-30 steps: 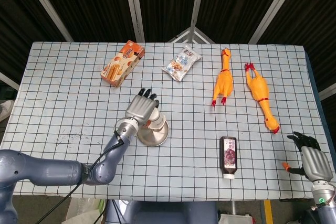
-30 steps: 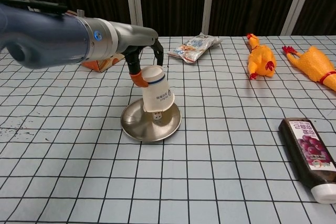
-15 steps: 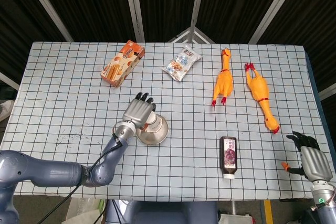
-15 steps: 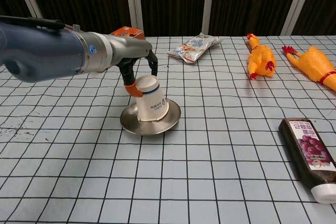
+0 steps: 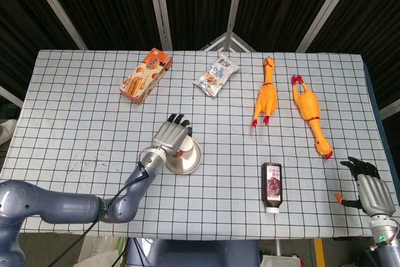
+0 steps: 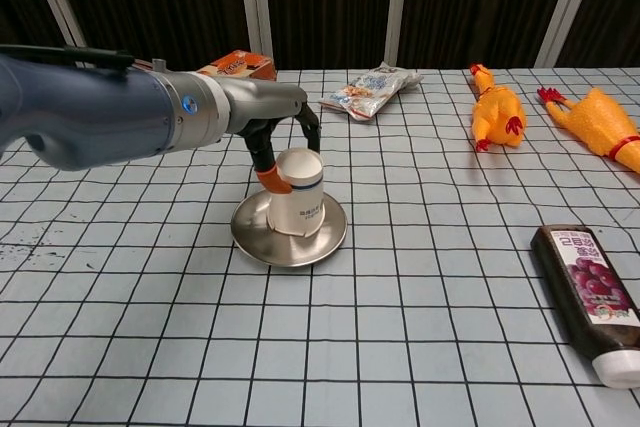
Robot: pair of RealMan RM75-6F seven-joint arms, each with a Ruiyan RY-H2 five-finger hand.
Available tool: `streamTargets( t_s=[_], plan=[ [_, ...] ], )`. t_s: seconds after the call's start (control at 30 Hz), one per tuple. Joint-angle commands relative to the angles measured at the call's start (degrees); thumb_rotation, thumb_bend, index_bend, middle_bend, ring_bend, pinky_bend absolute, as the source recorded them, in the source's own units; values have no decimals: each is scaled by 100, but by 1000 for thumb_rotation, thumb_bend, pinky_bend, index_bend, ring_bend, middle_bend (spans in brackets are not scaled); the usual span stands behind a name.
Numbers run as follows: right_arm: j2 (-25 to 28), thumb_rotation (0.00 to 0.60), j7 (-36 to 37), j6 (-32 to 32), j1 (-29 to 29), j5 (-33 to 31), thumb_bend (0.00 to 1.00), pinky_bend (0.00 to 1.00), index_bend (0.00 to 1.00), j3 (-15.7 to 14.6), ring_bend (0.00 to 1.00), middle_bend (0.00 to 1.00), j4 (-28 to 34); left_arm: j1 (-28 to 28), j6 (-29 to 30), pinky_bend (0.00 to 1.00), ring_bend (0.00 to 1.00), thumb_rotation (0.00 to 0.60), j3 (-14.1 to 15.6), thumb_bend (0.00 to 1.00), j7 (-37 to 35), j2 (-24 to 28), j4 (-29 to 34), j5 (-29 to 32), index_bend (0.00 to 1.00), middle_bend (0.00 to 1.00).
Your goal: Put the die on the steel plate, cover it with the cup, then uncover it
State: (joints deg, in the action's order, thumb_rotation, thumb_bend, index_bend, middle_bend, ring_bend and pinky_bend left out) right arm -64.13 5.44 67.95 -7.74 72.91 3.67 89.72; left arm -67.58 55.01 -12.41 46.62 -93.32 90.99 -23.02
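A white paper cup stands upside down on the round steel plate in the chest view, rim on the plate. The die is hidden under it. My left hand grips the cup from above and behind, fingers curled around its upper part. In the head view the left hand covers most of the cup over the plate. My right hand rests at the table's front right corner, fingers loosely curled, holding nothing.
A dark sauce bottle lies right of the plate. Two rubber chickens lie at the far right. A snack box and a snack bag lie at the back. The right hand's thumb tip is orange.
The left hand has lowered the tilted cup over the die. The cup now stands upright on the plate with the die covered. The right hand stayed still.
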Motion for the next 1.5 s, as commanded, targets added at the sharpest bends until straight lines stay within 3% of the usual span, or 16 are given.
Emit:
streamTargets(
  t_s=[0.03,0.9,1.27,1.5],
  plan=[
    [5,600,8,5,1,7,232,0,209,1,97,108,2,17,-22,0,0,600,44,467,-83,-50,-34,-118,418,148],
    [17,600,-1,-32,-6,-23,231,0,210,-6,97,108,21,140,-533,0,0,600,-145,467,-1086,13,58,-155,425,160],
    [25,600,9,-50,-10,-29,231,0,209,-9,97,108,37,86,-128,0,0,600,177,467,-756,71,-147,-478,431,166],
    [30,600,24,-64,-12,-28,231,0,209,-13,97,108,37,244,-54,0,0,600,209,467,-1016,9,-324,-725,436,173]
  ],
)
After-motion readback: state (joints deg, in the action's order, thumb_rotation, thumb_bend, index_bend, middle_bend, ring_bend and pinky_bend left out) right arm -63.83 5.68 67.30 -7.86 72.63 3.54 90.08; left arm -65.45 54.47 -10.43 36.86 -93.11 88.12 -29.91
